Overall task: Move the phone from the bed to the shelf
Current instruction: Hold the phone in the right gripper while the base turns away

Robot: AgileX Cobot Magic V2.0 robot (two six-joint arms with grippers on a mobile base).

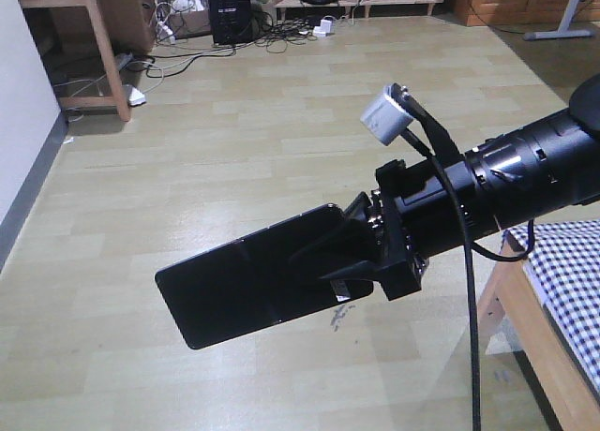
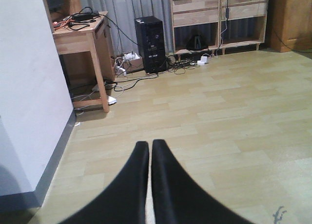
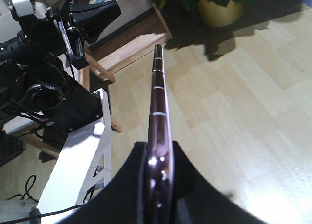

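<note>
- Done: thin glossy black rectangular phone (image 1: 248,276) is off the gingham-sheeted bed (image 1: 567,281), clamped edgewise in the right gripper (image 1: 352,253) jaws.
- Left gripper (image 2: 150,156) jaws pressed together, empty.
- Left: carrying it to the light wooden shelf (image 2: 219,19).

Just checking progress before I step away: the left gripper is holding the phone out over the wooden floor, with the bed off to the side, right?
Not quite: the right gripper holds the phone, as the right wrist view shows. The left gripper is shut on nothing. The rest stands: floor below, bed aside.
</note>
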